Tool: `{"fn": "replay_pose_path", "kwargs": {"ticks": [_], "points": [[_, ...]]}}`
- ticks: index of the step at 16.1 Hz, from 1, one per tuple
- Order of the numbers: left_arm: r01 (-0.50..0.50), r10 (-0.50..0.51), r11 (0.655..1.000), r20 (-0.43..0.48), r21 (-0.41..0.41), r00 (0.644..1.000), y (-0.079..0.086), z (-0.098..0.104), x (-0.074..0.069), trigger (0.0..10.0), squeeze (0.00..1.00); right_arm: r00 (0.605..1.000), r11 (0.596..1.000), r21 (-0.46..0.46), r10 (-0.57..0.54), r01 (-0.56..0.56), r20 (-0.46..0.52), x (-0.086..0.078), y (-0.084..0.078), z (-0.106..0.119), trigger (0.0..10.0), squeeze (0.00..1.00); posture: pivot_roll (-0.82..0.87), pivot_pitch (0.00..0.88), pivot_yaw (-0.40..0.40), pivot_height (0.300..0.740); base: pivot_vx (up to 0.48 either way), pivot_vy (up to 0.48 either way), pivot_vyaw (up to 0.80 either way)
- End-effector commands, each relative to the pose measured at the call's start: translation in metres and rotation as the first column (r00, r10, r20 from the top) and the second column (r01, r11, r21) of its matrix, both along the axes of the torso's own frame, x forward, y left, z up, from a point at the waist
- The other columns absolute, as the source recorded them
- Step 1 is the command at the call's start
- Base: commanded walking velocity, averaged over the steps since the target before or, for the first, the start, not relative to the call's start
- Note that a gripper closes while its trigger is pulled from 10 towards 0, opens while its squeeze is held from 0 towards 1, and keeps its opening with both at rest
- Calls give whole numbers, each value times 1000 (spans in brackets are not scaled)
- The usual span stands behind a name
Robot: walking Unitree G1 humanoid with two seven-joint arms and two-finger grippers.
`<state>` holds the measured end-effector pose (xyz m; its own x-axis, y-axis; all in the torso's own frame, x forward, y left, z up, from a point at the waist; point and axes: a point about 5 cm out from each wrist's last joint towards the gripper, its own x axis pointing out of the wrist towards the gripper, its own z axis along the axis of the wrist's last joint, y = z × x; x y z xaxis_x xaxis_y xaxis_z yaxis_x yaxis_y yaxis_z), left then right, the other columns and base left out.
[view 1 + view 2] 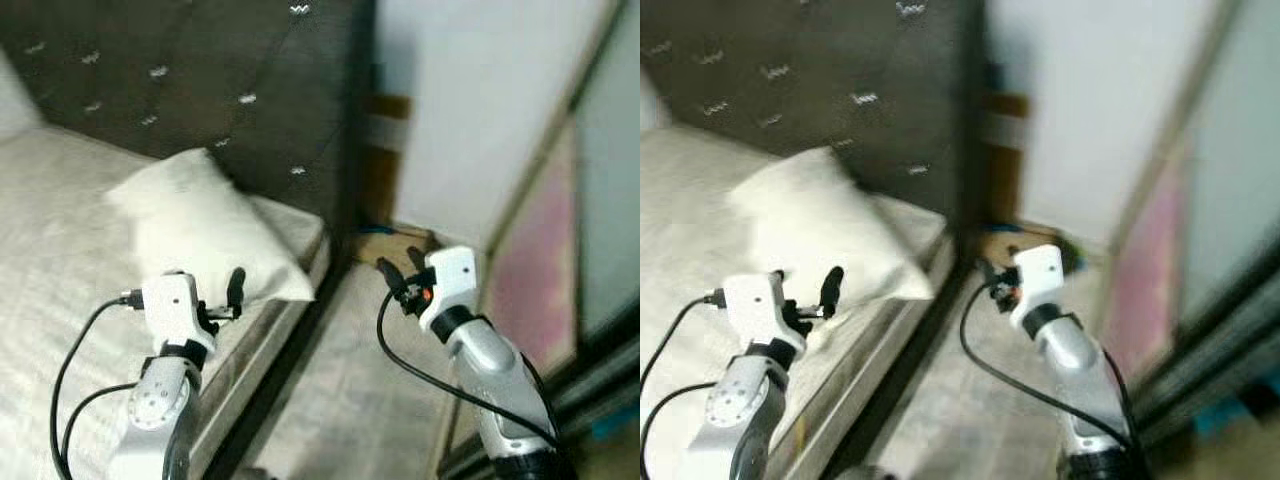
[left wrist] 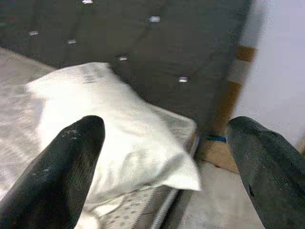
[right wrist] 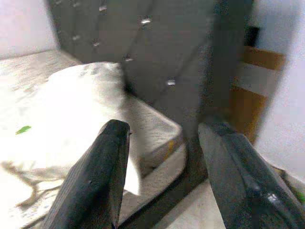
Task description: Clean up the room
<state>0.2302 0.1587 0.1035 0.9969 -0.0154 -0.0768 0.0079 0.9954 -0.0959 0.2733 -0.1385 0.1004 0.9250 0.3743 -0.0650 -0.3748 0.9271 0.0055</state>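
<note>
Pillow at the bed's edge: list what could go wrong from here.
1. The pillow has a corner hanging past the mattress edge; a push from the open left claw could tip it onto the floor.
2. The right claw hovers in the narrow gap beside the dark headboard and might strike it.

A bed (image 1: 60,220) takes the left side, running from 7 o'clock up to 11 o'clock. A headboard (image 1: 230,90) stands behind it, across 11 to 12 o'clock. A pillow (image 1: 200,225) lies on the bed just before the headboard, near the bed's right edge. A strip of floor (image 1: 350,390) runs beside the bed at 6 o'clock. A wall (image 1: 470,110) stands behind the floor at 1 o'clock. A sliding door (image 1: 590,220) closes the right side at 3 o'clock.
</note>
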Motion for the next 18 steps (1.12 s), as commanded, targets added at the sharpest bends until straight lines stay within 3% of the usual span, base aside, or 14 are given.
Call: {"fn": "replay_pose_path", "kwargs": {"ticks": [1,3,6,18], "points": [[-16,16,1000,7,10,1000,6,2,0,10000,0,1000,1000,10,27,-27,9,2,8,3,10000,0,26,0,-21,740,0,0,800],[-2,2,1000,11,-10,1000,4,2,1,10000,0,1000,1000,9,29,-29,11,2,8,4,10000,0,26,0,-21,740,0,0,800],[-15,14,999,15,40,1000,4,3,2,10000,0,1000,1000,9,30,-30,11,3,9,3,10000,0,26,0,-19,740,0,0,800],[6,-6,1000,18,1,1000,1,3,4,10000,0,999,1000,8,26,-26,25,7,10,5,10000,0,20,0,-17,740,0,0,797]]}}
